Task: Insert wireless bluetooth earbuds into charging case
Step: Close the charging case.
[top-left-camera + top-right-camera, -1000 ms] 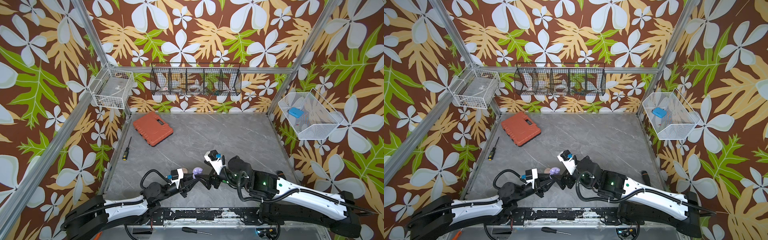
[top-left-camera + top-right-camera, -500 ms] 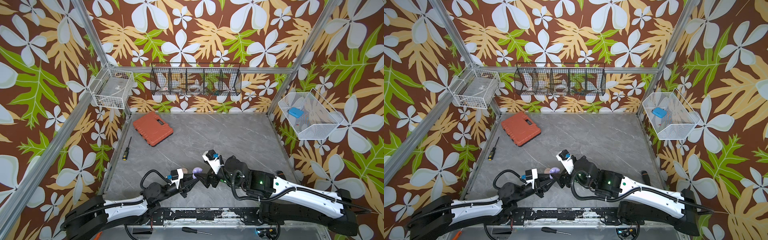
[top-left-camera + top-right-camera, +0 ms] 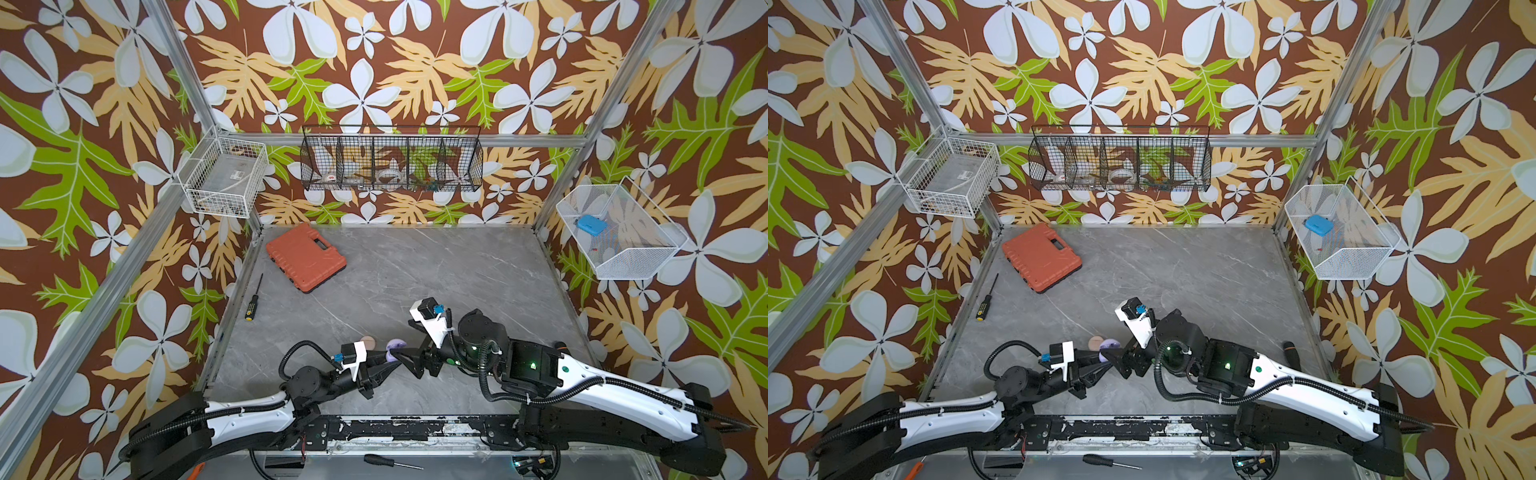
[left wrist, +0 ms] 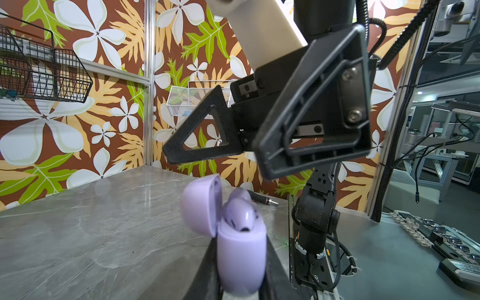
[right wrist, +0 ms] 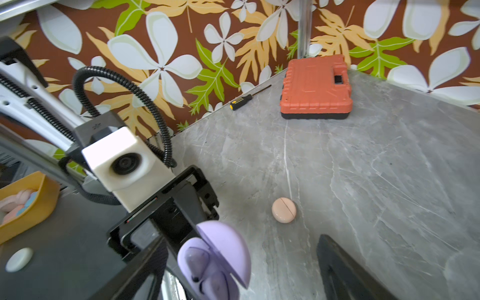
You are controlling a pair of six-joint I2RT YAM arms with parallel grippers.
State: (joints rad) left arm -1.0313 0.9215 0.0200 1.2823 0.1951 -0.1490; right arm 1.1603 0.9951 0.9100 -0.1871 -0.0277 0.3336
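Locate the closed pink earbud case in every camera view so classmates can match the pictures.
In both top views: pink case on the table, beside the open lavender charging case.
Left wrist: not in it.
Right wrist: pink case on the table, between the lavender charging case and the orange tool case.
Shared landmark: the lavender charging case, seen in all four views.
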